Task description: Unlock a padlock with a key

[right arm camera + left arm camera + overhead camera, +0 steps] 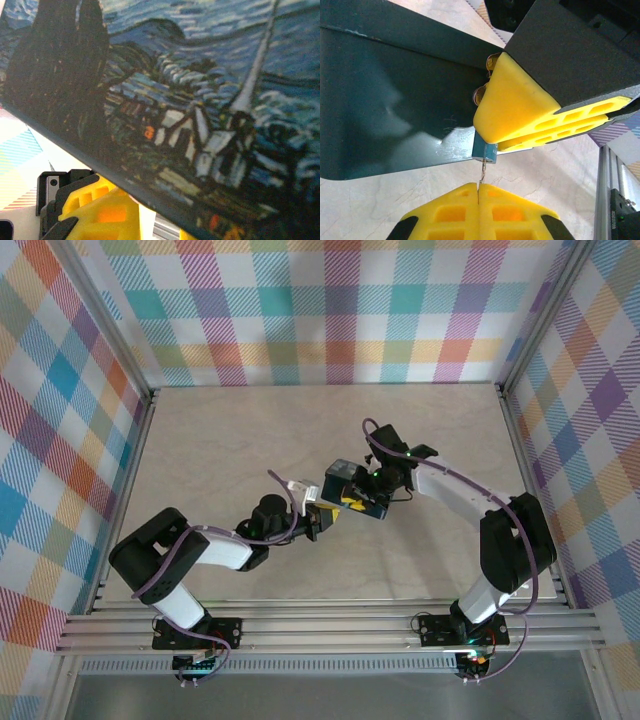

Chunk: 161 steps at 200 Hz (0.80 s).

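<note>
- Left arm (200, 550): from my overhead feed it reaches from its base at the near left edge toward the middle of the surface (230, 440).
- Left fingers (465, 192): pressed together pad to pad. In their own wrist camera I see no gap between them except where the key passes.
- Key (481, 175): a thin grey sliver pinched between the left fingertips. It stands up from the seam between them, and its far end meets the underside of the padlock. I cannot tell how far it has entered.
- Padlock (484, 150): a small blue body held clear of the surface, just above the key, at the lower edge of the tin. It pokes out from between the tips of the right fingers. I cannot make out the shackle.
- Right fingers (515, 105): set narrow, one pad over the other, and closed on the padlock as far as I can read from the left wrist camera. In the right wrist camera I see one yellow pad (105, 210) below the tin.
- Two brass-coloured studs (480, 93): they sit at the tin's edge, touching the upper right pad. I cannot tell what they are.
- Tin (200, 100): dark blue with a painted night-sky village. It lies tilted, close against the right wrist camera. Overhead it sits mid-surface (338, 480) between the two wrists.
- Right arm (470, 500): it comes in from the near right base and bends left toward the tin.
- Walls (330, 310): pastel plaid panels on the far side and on both flanks.
</note>
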Tool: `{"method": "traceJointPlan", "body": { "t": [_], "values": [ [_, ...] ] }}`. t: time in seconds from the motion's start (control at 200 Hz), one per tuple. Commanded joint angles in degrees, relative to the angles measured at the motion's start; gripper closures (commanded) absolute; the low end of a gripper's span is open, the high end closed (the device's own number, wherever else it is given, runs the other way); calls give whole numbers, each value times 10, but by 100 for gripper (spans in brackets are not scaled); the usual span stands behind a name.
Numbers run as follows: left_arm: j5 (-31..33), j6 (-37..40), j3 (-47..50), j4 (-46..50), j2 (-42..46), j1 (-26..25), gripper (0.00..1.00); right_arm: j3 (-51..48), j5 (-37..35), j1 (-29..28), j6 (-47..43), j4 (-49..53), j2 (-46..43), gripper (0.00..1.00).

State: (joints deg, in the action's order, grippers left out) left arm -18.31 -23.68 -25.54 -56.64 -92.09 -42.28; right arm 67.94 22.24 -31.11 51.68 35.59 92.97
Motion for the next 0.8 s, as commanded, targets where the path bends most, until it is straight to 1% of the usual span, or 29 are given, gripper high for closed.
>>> {"method": "traceJointPlan", "body": {
  "t": [0.0, 0.15, 0.28, 0.425, 0.545, 0.8],
  "values": [
    [3, -11, 20, -33, 29, -4, 100, -3, -1, -1, 14, -17, -1, 100],
    [4, -9, 39, -8, 55, -4, 100, -5, -8, 1, 16, -22, -1, 100],
    [5, 0, 46, 38, 91, -4, 100, -2, -16, 1, 10, -18, 3, 100],
    [16, 10, 52, 73, 126, -4, 100, -3, -4, 1, 15, -26, 3, 100],
    [14, 14, 42, 76, 118, -4, 100, -6, 9, 1, 22, -34, -1, 100],
    [15, 18, 19, 44, 86, -4, 100, -6, 24, 1, 24, -34, -6, 100]
  ]
}}
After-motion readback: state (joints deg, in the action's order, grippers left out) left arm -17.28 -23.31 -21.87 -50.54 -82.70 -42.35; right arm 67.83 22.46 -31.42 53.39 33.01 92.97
